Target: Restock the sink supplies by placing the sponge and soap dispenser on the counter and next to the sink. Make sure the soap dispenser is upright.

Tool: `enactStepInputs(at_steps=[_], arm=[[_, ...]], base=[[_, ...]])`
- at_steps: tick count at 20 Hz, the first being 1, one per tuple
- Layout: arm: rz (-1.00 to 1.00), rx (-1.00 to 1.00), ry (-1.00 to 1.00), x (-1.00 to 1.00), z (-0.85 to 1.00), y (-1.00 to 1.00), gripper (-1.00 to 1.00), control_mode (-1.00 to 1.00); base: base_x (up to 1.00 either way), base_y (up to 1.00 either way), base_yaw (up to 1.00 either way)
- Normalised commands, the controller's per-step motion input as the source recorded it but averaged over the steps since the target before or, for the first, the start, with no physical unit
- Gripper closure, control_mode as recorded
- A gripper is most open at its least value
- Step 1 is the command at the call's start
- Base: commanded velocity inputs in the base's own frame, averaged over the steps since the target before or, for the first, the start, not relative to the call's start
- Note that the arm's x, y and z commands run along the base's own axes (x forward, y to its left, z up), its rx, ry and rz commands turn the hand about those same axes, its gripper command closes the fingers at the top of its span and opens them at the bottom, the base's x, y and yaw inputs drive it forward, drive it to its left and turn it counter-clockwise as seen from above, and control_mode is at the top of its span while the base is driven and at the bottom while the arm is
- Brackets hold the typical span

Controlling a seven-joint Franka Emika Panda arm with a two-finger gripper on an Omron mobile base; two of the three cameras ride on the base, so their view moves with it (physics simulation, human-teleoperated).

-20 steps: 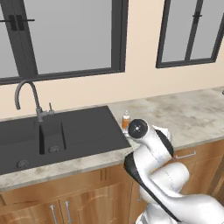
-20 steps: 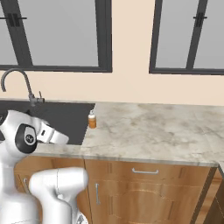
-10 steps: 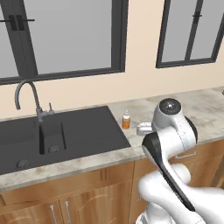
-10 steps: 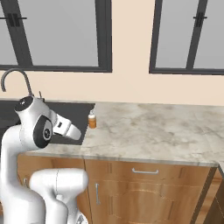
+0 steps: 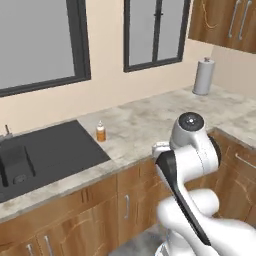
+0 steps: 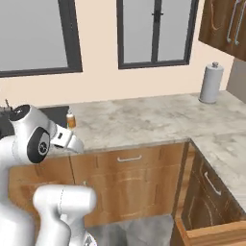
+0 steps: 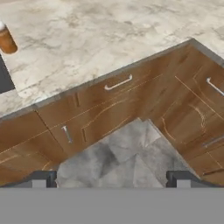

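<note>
The counter (image 5: 150,122) (image 6: 149,120) (image 7: 96,30) runs along the wall and turns a corner at the right. At the left lies the black sink (image 5: 45,152) (image 6: 55,113) (image 7: 3,78). The sponge is out of view. My gripper (image 7: 111,179) is open, with nothing between its fingertips (image 7: 43,178). It hangs in front of the counter edge and looks down at the brown cabinet fronts (image 7: 109,109) and the grey floor (image 7: 127,153).
The soap dispenser, a small amber bottle with a white cap (image 5: 101,132) (image 6: 71,120) (image 7: 6,40), stands on the counter beside the sink. A grey knob-topped cylinder (image 5: 202,76) (image 6: 211,82) stands at the far right. Wall cabinets (image 5: 225,22) hang above it.
The whole picture has shifted: the camera has moved, so the sink now sits far left and the counter's right corner shows. The arm has swung over with its jaws still wide.
</note>
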Motion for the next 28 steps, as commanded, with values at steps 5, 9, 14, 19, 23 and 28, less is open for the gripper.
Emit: enactStepInputs(at_steps=[5, 9, 14, 19, 23, 28], arm=[[0.00, 0.00, 0.00, 0.00, 0.00, 0.00, -1.00, 1.00], [0.00, 0.00, 0.00, 0.00, 0.00, 0.00, -1.00, 1.00], [0.00, 0.00, 0.00, 0.00, 0.00, 0.00, -1.00, 1.00], [0.00, 0.00, 0.00, 0.00, 0.00, 0.00, -1.00, 1.00], [0.00, 0.00, 0.00, 0.00, 0.00, 0.00, -1.00, 1.00], [0.00, 0.00, 0.00, 0.00, 0.00, 0.00, -1.00, 1.00]], base=[[-0.54, 0.01, -0.87], [-0.11, -0.04, -0.81], [0.00, -0.47, -0.73], [0.00, -0.70, -0.65], [0.00, -0.43, -0.63], [0.13, 0.00, -0.52]])
